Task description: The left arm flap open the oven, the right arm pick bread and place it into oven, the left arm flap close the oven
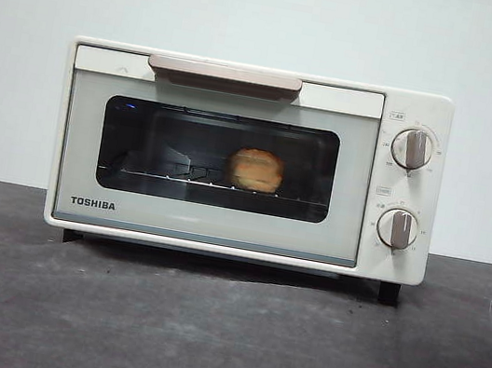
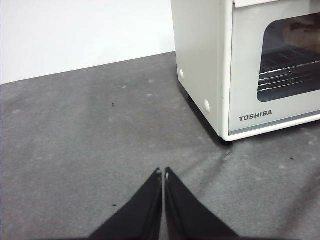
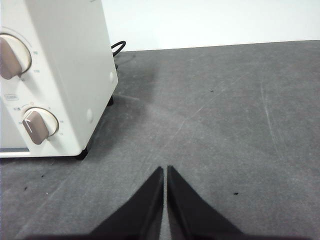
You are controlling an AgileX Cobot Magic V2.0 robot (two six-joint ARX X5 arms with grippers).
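Oven (image 1: 248, 161) — cream-white TOSHIBA toaster oven, standing on the dark tabletop (image 1: 220, 340) toward its far edge, against a white wall. Door shut; beige bar handle (image 1: 225, 74) along the door's top; two beige knobs (image 1: 412, 148) stacked on the side panel. By appearance rigid and fairly heavy, unlikely to slide under a light push; the handle is the natural place to hook or press the door.

Bread (image 1: 256, 170) — golden, lumpy loaf on the wire rack (image 1: 213, 183) inside, seen through the dark glass, slightly off centre toward the knob side. Judged light, with a crust that gives and crumbles under a hard pinch; best taken across its widest part.

Left gripper (image 2: 163, 172) — above bare tabletop off the oven's plain side, well apart from it, jaws pressed together, holding nothing.

Right gripper (image 3: 165, 169) — above bare tabletop off the knob side, well apart, jaws likewise pressed together and empty.

Judgement — all three steps look done.

Not made out: the bread's underside and back, dimmed by the glass; the oven's rear — only a loop of black cable (image 3: 118, 47) shows; neither arm appears in the front view.
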